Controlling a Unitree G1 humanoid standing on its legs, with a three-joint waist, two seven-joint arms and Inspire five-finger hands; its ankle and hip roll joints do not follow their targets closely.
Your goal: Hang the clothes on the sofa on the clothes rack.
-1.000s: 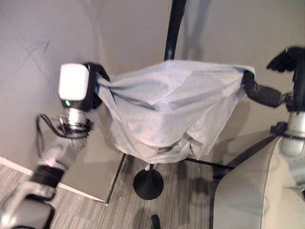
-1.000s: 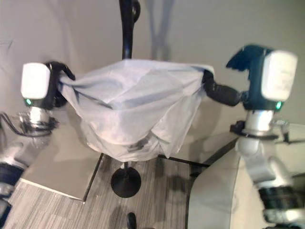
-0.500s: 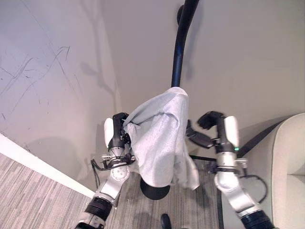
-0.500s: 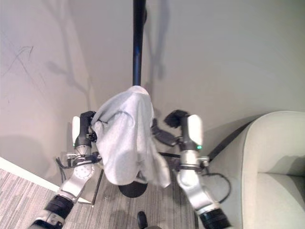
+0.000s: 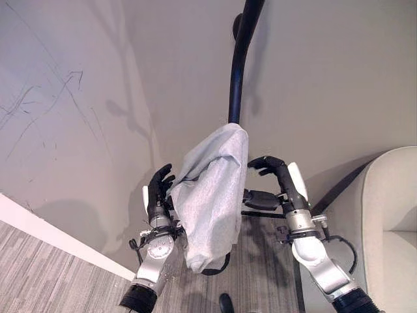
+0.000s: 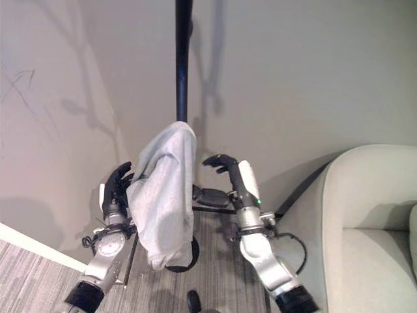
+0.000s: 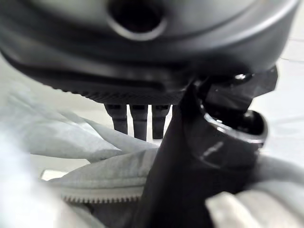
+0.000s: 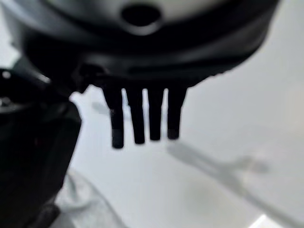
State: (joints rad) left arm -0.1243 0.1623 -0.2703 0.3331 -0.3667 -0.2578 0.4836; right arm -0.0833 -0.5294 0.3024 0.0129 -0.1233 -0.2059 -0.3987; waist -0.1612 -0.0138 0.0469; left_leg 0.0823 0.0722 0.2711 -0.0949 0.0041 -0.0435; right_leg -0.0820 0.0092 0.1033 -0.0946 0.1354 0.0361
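one grey garment [image 5: 210, 195], one black clothes rack [image 5: 240, 62], one pale sofa [image 6: 365, 215] at 4 o'clock, two robot hands: left hand [image 5: 156, 192], right hand [image 5: 277, 176].

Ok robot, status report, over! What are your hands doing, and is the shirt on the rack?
Both robot hands open: left robot hand against cloth, right robot hand beside it. Grey garment draped on black rack pole. Nothing blocking.
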